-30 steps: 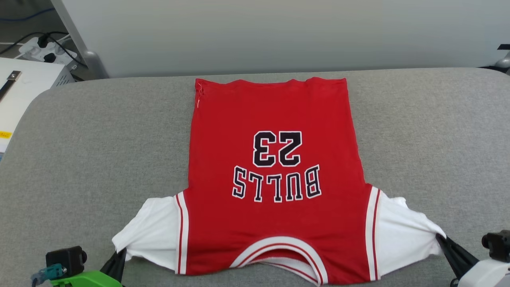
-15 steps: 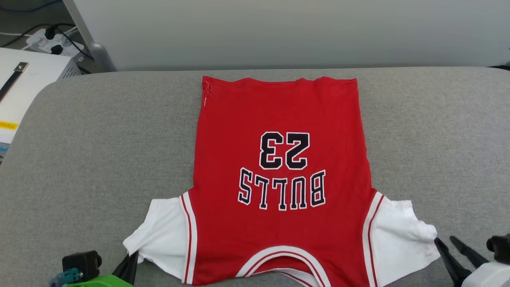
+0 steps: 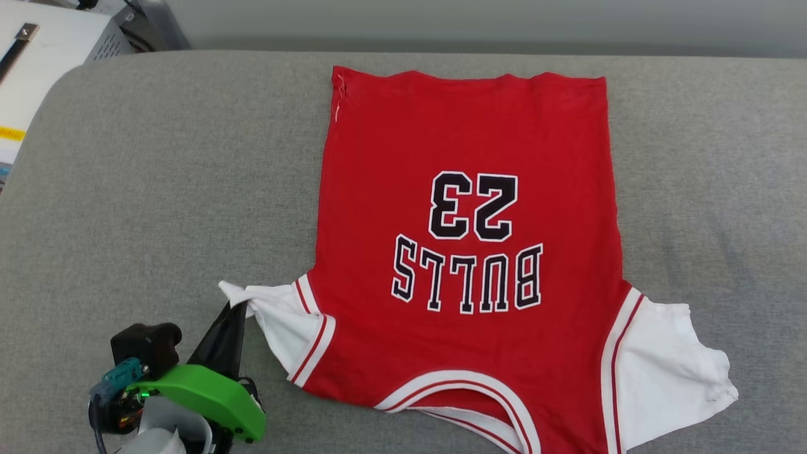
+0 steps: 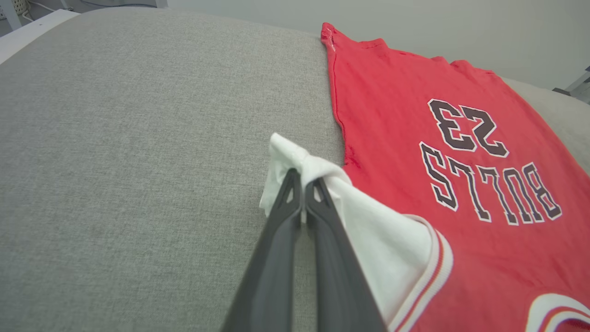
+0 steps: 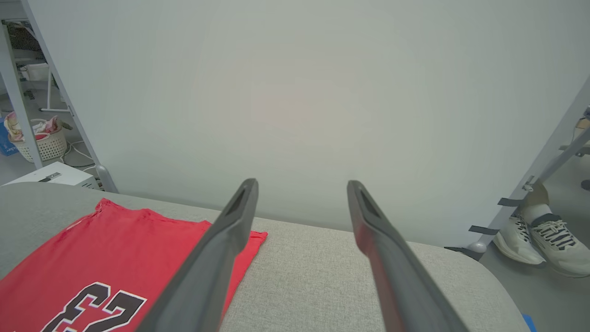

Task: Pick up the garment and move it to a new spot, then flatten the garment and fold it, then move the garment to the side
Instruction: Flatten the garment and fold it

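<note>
The right gripper (image 5: pixel 302 184) has let go of the garment (image 3: pixel 466 126), wide open; the left gripper (image 4: pixel 303 177) pinches 1 sleeve (image 3: pixel 277 315) to fold.

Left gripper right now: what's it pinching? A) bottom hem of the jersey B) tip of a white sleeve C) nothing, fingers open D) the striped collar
B: in the left wrist view the left gripper has its fingers shut on the bunched tip of the garment's white sleeve.

You've got bare grey fabric surface (image 3: pixel 157 189) both sides of the red jersey (image 3: pixel 466 126); white metal box (image 3: pixel 44 50) crowds your far-left corner.
</note>
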You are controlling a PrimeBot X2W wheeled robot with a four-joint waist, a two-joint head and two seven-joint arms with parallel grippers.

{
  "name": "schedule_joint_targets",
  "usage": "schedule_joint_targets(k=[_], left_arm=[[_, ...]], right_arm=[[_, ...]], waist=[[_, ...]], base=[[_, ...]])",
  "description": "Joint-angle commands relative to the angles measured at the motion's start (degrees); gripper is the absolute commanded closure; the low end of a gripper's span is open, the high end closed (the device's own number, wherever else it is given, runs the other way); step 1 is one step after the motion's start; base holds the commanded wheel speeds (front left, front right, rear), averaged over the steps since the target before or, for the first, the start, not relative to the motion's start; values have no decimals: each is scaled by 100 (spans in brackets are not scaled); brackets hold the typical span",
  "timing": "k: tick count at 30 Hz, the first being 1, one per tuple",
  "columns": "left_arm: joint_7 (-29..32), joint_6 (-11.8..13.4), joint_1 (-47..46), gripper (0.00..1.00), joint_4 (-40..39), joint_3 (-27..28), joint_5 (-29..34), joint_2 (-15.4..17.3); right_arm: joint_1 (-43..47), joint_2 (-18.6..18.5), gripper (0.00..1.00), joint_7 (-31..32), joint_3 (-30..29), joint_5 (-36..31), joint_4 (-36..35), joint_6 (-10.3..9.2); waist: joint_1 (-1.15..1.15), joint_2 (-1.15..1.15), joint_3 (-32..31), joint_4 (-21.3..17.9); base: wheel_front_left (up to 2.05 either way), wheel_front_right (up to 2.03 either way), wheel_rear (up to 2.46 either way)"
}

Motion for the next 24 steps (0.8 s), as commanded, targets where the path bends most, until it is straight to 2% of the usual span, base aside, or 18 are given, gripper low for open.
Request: schedule_joint_targets(k=[1,7,15,19,24], left_arm=[[-31,22,-177,100,-69,17,161,-63],[-32,2,-575,100,-290,57,536,-329],[-33,-67,-807,100,-474,191,942,-705],[-33,-136,-914,100,-557,257,1117,-882],[-33,-258,-1027,100,-593,295,1293,-1071]], right_arm=[[-391,-93,0,330,37,57,40,-5],[-2171,-473,0,2079,456,256,709,-5],[-3842,-468,0,4422,1141,518,1893,-5],[-4343,-477,0,5075,1303,437,2287,-5],[-4694,-453,0,5247,1352,265,2624,-5]], waist=[[0,0,577,331],[0,0,1259,643],[0,0,1948,935],[0,0,2247,1101],[0,0,2534,1291]], base=[[0,0,0],[0,0,0],[0,0,0],[0,0,0],[0,0,0]])
